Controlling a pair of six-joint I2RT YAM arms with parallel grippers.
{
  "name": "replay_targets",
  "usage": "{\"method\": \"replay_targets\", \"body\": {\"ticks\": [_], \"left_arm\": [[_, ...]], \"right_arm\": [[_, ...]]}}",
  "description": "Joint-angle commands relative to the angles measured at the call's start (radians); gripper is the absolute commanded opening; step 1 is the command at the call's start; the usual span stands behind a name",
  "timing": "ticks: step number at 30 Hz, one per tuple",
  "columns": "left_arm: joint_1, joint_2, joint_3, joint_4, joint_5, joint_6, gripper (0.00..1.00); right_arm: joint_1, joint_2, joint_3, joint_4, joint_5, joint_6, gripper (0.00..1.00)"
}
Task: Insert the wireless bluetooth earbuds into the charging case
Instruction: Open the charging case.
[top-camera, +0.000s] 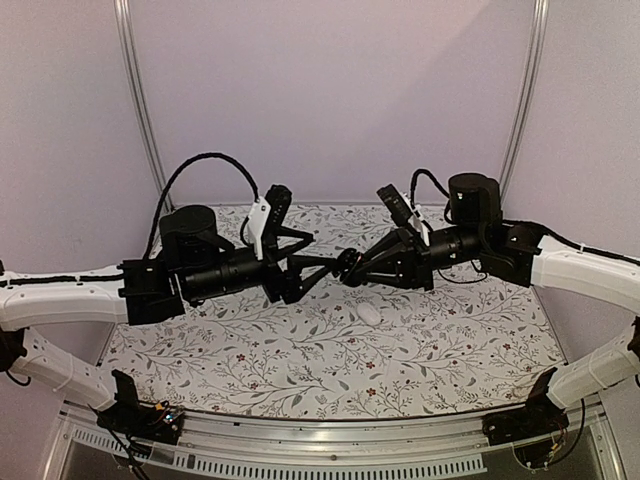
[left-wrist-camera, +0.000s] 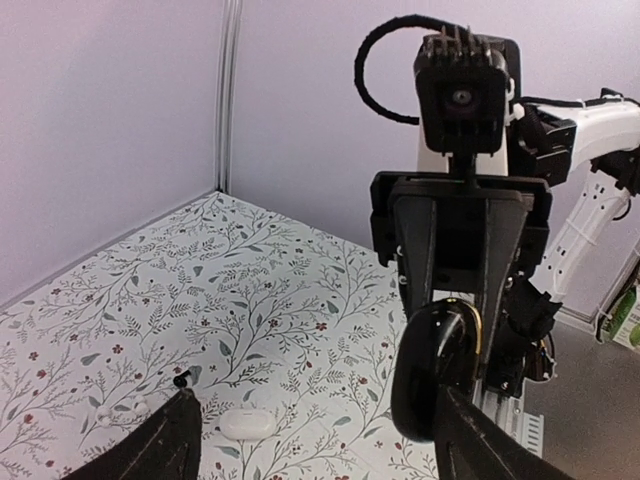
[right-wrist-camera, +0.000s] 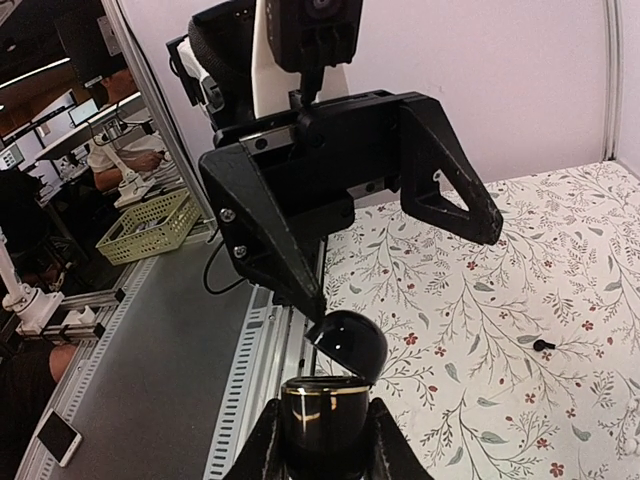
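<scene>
Above a floral worktop (top-camera: 200, 340), the right end effector (right-wrist-camera: 325, 445) is clenched on a black charging case (right-wrist-camera: 322, 410), held in the air with its lid hinged open. The left end effector (right-wrist-camera: 400, 270) faces it with jaws spread wide, one fingertip (right-wrist-camera: 308, 298) right at the lid. One tiny dark earbud (left-wrist-camera: 181, 379) lies on the worktop below, near a white oval pebble-shaped object (left-wrist-camera: 247, 423).

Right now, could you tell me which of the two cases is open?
The black case in the right gripper, lid up; the white case lies shut on the table.
</scene>
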Motion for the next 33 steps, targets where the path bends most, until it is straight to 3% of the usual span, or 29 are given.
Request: {"method": "replay_targets", "body": {"ticks": [1,9,12,16,21,31,33], "left_arm": [[0.017,-0.025,-0.028,0.037,0.060,0.041,0.79],[-0.003,0.011,-0.025,0.088,0.263,0.079,0.80],[-0.009,0.037,-0.002,0.067,0.224,0.084,0.77],[-0.004,0.056,0.024,0.030,0.144,0.070,0.59],[0.001,0.063,0.045,0.016,0.140,0.056,0.49],[0.023,0.052,0.022,0.034,0.129,0.024,0.43],[0.025,0.045,0.014,0.041,0.115,0.013,0.48]], "right_arm": [[0.011,-0.021,-0.019,0.002,-0.025,-0.007,0.01],[0.011,-0.008,-0.009,0.003,-0.016,0.002,0.01],[0.011,-0.004,-0.007,0.006,-0.034,0.002,0.00],[0.011,-0.015,-0.013,0.009,-0.048,-0.003,0.00],[0.012,-0.014,-0.012,-0.003,-0.059,-0.009,0.00],[0.014,-0.029,-0.022,0.007,-0.046,-0.010,0.00],[0.014,-0.033,-0.027,0.021,-0.042,-0.010,0.00]]}}
